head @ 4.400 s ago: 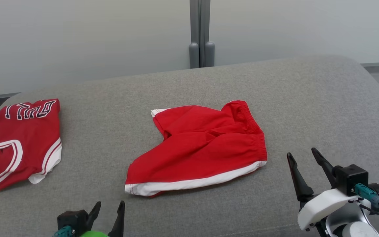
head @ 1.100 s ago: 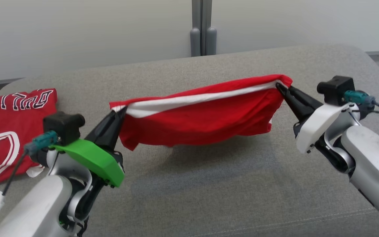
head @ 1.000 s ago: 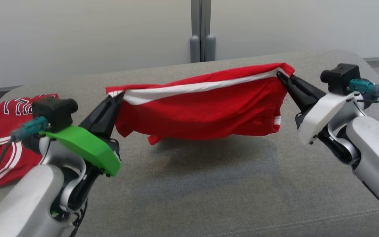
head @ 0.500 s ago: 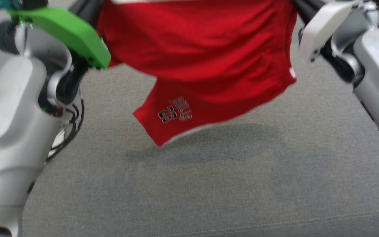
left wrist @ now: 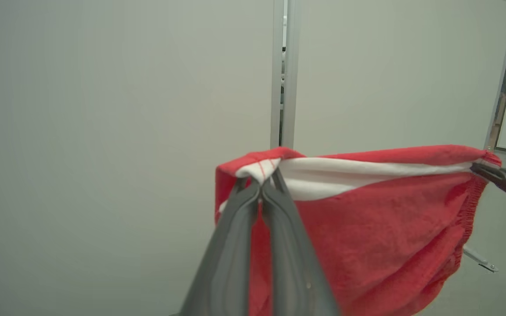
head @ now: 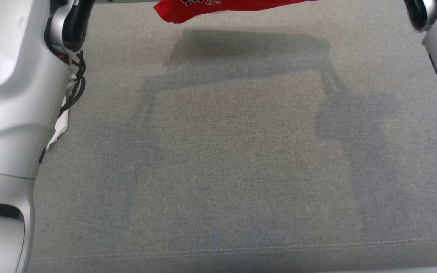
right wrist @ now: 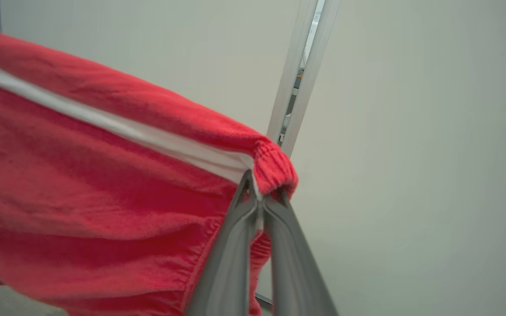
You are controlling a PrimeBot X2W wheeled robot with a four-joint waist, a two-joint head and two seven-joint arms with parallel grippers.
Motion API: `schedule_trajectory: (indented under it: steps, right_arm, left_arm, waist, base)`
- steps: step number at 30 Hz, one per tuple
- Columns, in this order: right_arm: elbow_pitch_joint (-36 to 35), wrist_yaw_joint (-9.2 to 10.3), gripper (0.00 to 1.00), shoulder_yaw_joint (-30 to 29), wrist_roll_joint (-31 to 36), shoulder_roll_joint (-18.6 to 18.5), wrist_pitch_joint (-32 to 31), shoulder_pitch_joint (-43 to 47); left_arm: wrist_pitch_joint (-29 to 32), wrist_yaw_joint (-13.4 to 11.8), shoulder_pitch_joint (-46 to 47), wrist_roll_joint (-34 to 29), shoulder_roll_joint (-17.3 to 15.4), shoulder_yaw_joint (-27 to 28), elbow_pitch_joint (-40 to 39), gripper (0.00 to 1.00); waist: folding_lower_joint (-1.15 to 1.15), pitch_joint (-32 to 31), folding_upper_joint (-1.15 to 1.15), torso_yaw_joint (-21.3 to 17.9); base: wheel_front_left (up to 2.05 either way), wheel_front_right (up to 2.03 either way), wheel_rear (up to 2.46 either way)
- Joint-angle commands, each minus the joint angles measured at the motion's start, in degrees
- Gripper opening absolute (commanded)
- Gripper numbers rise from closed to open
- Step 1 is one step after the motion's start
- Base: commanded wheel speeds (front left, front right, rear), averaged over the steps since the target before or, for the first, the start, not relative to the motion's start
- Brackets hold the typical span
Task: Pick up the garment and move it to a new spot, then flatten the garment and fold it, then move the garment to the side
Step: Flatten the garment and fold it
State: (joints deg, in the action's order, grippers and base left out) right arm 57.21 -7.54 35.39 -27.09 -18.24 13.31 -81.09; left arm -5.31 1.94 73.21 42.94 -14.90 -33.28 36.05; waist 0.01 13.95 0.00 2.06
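Red shorts [left wrist: 367,219] hang stretched in the air above the far part of a grey cushion [head: 241,170], the left gripper [left wrist: 262,186] pinching one white-trimmed corner, the right gripper [right wrist: 259,193] clamped on the waistband corner. Lowering evenly, both corners level and taut, should land them flat.

Bench [head: 241,170]: grey woven upholstery, flat and smooth, spreading from edge to edge of the head view.
Seam [head: 241,248]: a pale stitched line running left to right close to the near edge, bowing slightly.
Shadow [head: 249,49]: a broad darker patch on the far part, below the hanging hem of the red garment [head: 218,5], which is clear of the bench; fainter bands trail nearer at left and right.
Lying on it: a bit of white cloth [head: 60,129] at the left side, mostly hidden behind a pale arm [head: 10,94].
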Motion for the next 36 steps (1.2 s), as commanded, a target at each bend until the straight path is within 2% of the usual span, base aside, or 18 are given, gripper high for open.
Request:
schedule_trajectory:
  steps: [1,7,10,12,14,19,23,28,32,36]
  right_arm:
    - [1.1,0.10,0.00,0.6,-0.3,0.8,0.6,2.5]
    - [-0.5,0.10,0.00,5.1,-3.3,1.5,1.5,9.3]
    - [-4.9,0.10,0.00,9.1,-6.3,0.0,1.8,14.7]
    - [-8.7,0.10,0.00,11.4,-8.0,-1.9,1.9,18.5]
    - [-13.1,0.10,0.00,12.6,-9.7,-3.7,2.0,22.3]
    - [-24.0,0.10,0.00,11.3,-12.0,-8.9,2.0,33.7]
    - [-30.6,0.10,0.00,8.3,-10.6,-11.8,2.0,43.1]
    - [-36.7,0.10,0.00,4.9,-8.0,-12.9,2.0,55.3]
    - [-40.4,0.10,0.00,1.0,-5.1,-11.8,0.9,64.4]
    - [-45.1,0.10,0.00,-3.5,-2.1,-10.5,-1.7,73.0]
  left_arm:
    - [0.3,1.0,-1.6,-0.3,-0.3,-0.8,1.0,0.00]
    - [0.1,3.4,-7.8,0.7,-1.5,-3.2,0.5,0.00]
    - [-0.5,4.0,-13.8,1.4,-3.6,-4.2,-3.4,0.00]
    - [-1.4,3.2,-19.2,1.9,-5.8,-4.0,-8.0,0.00]
    - [-2.5,1.4,-25.5,1.8,-8.4,-3.9,-14.0,0.00]
    - [-5.1,-7.4,-44.3,2.5,-14.1,-2.8,-31.2,0.00]
    - [-6.4,-13.3,-57.2,2.8,-16.1,-3.4,-39.8,0.00]
    - [-8.1,-17.5,-68.5,3.8,-15.6,-4.1,-44.6,0.00]
    - [-8.8,-19.2,-75.0,4.2,-15.4,-5.0,-46.7,0.00]
    - [-9.0,-20.8,-80.3,3.8,-16.7,-5.5,-49.6,0.00]
  waist:
    - [-0.01,5.2,0.00,1.6]
    - [-0.01,5.6,0.00,1.3]
    - [-0.01,5.0,0.00,0.7]
    - [-0.01,4.3,0.00,0.1]
    - [-0.01,3.5,0.00,-0.4]
    - [-0.01,0.7,0.00,-0.3]
    - [-0.01,-2.2,0.00,0.9]
    - [-0.01,-6.2,0.00,1.8]
    - [-0.01,-8.6,0.00,1.8]
    - [-0.01,-10.3,0.00,1.6]
  base:
    - [0.00,0.00,0.00]
    - [0.00,0.00,0.00]
    - [0.00,0.00,0.00]
    - [0.00,0.00,0.00]
    - [0.00,0.00,0.00]
    - [0.00,0.00,0.00]
    - [0.00,0.00,0.00]
    - [0.00,0.00,0.00]
    - [0.00,0.00,0.00]
    - [0.00,0.00,0.00]
